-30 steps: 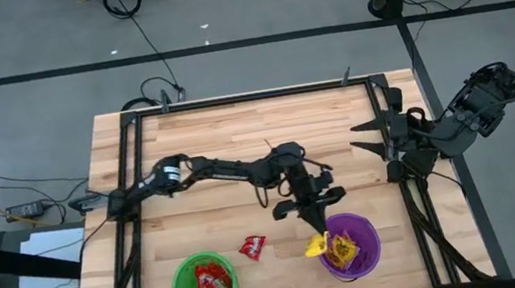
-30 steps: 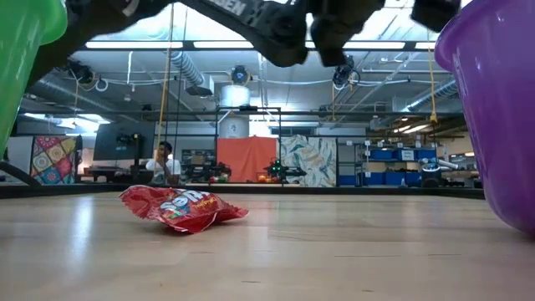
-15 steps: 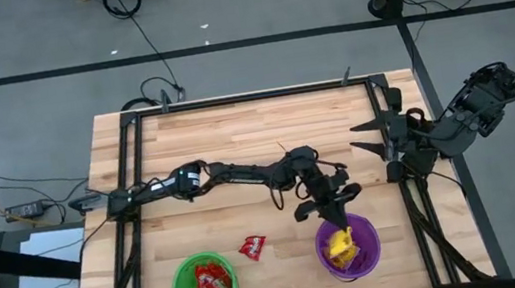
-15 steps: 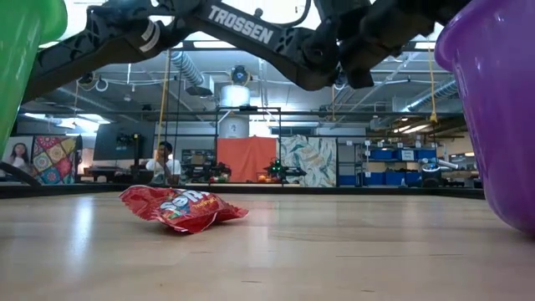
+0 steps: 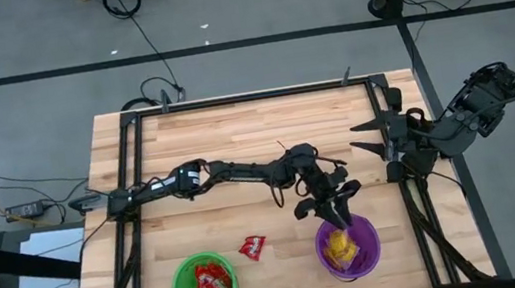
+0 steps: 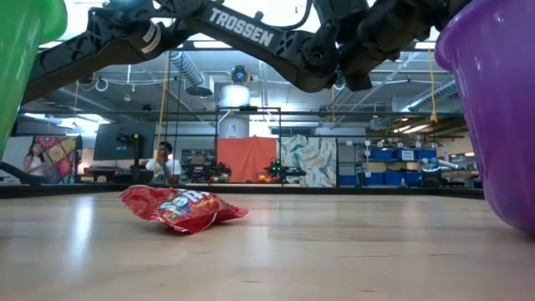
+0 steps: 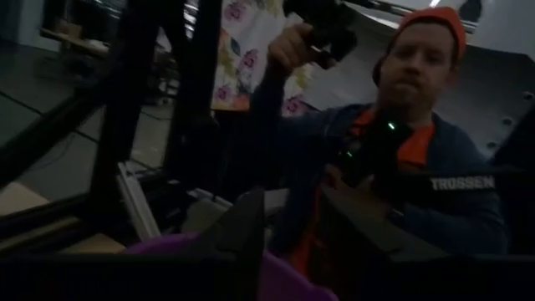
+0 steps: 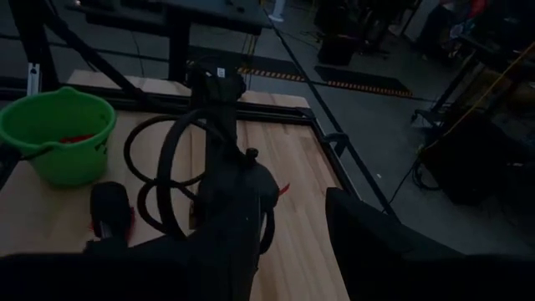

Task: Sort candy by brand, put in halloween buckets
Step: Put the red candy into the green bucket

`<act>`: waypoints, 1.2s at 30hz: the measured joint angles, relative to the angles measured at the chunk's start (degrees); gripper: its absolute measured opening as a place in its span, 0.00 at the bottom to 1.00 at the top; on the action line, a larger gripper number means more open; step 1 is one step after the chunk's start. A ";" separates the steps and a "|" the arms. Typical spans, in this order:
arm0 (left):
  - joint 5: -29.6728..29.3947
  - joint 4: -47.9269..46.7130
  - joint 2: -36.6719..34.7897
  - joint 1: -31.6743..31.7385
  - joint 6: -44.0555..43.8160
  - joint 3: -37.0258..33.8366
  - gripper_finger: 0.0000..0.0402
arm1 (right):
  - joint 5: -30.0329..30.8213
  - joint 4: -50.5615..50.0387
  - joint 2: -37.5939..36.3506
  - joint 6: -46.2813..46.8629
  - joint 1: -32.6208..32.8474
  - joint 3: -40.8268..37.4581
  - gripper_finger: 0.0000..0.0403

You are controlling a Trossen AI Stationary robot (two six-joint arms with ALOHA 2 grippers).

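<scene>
The purple bucket (image 5: 349, 245) stands near the table's front edge and holds yellow candy (image 5: 340, 249). Left of it, the green bucket (image 5: 205, 285) holds several red packets (image 5: 211, 286). One red packet (image 5: 252, 249) lies flat on the wood between them, also clear in the low view (image 6: 180, 209). My left gripper (image 5: 339, 215) hangs open over the purple bucket's far rim (image 7: 167, 247) with nothing between its fingers (image 7: 247, 221). My right gripper (image 5: 364, 140) waits open at the table's right edge.
The left arm (image 5: 231, 173) stretches across the middle of the table. A black frame rail (image 5: 231, 100) borders the wood. Bare wood lies at the far half. Beyond the table, in the left wrist view, a person (image 7: 401, 125) holds a dark device.
My left gripper has carried a yellow packet toward the table's right edge, from beside the purple bucket's left rim to over the bucket, sinking a little. It has opened and let go; the packet now lies inside the bucket with the other yellow candy.
</scene>
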 joint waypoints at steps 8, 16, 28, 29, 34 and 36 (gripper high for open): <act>8.41 8.84 -0.31 2.36 -11.56 0.75 0.34 | -0.12 -0.04 0.00 0.95 0.00 0.00 0.37; 10.27 8.40 -3.38 5.05 -13.16 0.90 0.34 | -1.11 -2.05 0.56 4.00 0.01 0.00 0.37; 1.13 14.98 -5.31 9.46 -11.79 6.88 0.34 | 2.56 -1.72 0.85 3.49 0.02 0.00 0.37; -1.47 14.91 -5.62 9.94 -11.26 6.91 0.34 | 3.09 -1.31 0.85 2.96 0.00 0.00 0.37; -9.54 12.53 -6.40 14.29 -11.23 6.62 0.34 | 3.27 0.24 0.83 2.63 -0.04 0.00 0.37; -10.92 12.11 -6.48 16.40 -11.85 6.58 0.34 | 3.15 0.06 0.83 3.23 -0.04 0.00 0.37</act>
